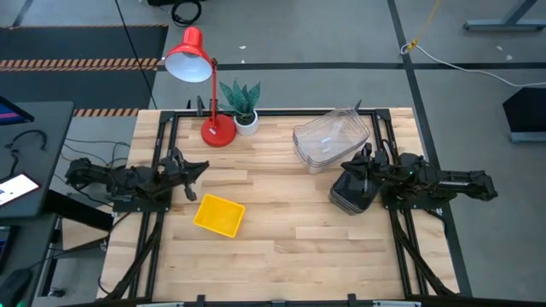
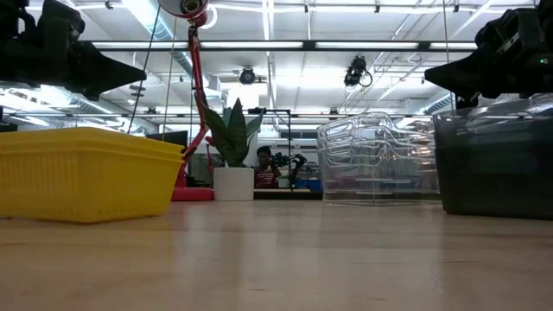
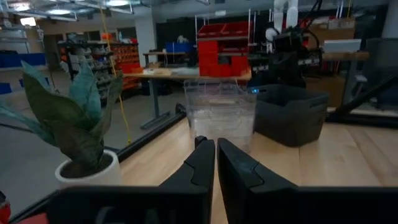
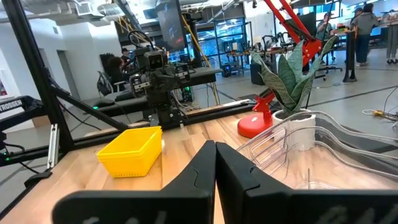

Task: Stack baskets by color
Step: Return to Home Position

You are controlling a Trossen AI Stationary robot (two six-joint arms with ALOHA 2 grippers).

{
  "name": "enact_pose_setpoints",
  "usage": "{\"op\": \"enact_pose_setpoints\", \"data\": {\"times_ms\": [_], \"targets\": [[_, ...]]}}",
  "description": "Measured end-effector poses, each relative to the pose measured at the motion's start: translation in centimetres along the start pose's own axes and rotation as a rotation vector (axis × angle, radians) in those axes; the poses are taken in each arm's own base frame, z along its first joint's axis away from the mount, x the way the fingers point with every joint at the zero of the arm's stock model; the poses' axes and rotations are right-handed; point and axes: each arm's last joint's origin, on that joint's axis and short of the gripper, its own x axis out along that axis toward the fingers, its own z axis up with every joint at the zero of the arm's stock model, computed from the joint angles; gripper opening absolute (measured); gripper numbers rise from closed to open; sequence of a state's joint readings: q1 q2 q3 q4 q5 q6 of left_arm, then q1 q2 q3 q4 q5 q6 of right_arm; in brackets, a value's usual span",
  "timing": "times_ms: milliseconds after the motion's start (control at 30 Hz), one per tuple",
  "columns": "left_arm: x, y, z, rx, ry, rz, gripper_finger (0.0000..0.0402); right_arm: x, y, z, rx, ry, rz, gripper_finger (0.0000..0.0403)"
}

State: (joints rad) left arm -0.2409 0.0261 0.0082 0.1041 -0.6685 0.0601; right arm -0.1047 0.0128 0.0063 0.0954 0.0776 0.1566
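Three stacks of baskets stand on the wooden table (image 1: 281, 247), one per colour.

Left side: the left gripper (image 1: 201, 168) hangs above the table's left edge, pointing in toward the middle. Its fingers (image 3: 200, 163) are pressed together with only a hairline gap and grip nothing. It is clear of every basket.

Just near of it and a little to the right sits the yellow stack (image 1: 219, 214), nested, turned slightly askew to the table edges – bare wood all around it.

Far edge, left of centre: a red desk lamp (image 1: 217, 130) with its shade leaning out past the table. A small potted plant (image 1: 244, 104) in a white pot stands just beside the lamp, on its right.

Right of centre, toward the far edge: the clear stack (image 1: 331, 136), several rims visible one above another in the low view.

Just near of that, close to it, stands the dark grey stack (image 1: 345, 199). Whether the two touch I cannot tell.

Right side: the right gripper (image 1: 351, 167) is held over the far part of the grey stack – fingers (image 4: 202, 165) brought fully together, nothing between them.

Beyond the table, a person (image 2: 263, 160) shows in the room behind.
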Motion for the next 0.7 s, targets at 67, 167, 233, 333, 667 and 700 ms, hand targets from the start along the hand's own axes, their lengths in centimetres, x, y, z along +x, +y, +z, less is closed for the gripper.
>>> {"op": "enact_pose_setpoints", "data": {"times_ms": [67,167,233,333,667,700], "targets": [[0.0,0.01,0.18,-0.01,-0.016,0.001,0.0026,0.0,0.0,0.0,0.0,0.0,0.0,0.0016],[0.0,0.01,0.19,-0.01,-0.017,0.001,0.0022,0.0,0.0,0.0,-0.001,0.0,0.0,0.0017],[0.0,0.01,0.21,-0.011,-0.019,0.001,0.0019,0.0,0.0,0.0,-0.002,0.0,0.0,0.0016],[0.0,0.02,0.23,-0.013,-0.021,0.001,0.0016,0.0,0.0,0.0,-0.002,0.0,0.0,0.0014],[0.0,0.02,0.27,-0.015,-0.024,0.001,0.0029,0.0,0.0,0.0,-0.002,0.0,0.0,0.0014],[0.0,0.02,0.27,-0.015,-0.024,0.002,0.0029,0.0,0.0,0.0,-0.002,0.0,0.0,0.0014]]}}
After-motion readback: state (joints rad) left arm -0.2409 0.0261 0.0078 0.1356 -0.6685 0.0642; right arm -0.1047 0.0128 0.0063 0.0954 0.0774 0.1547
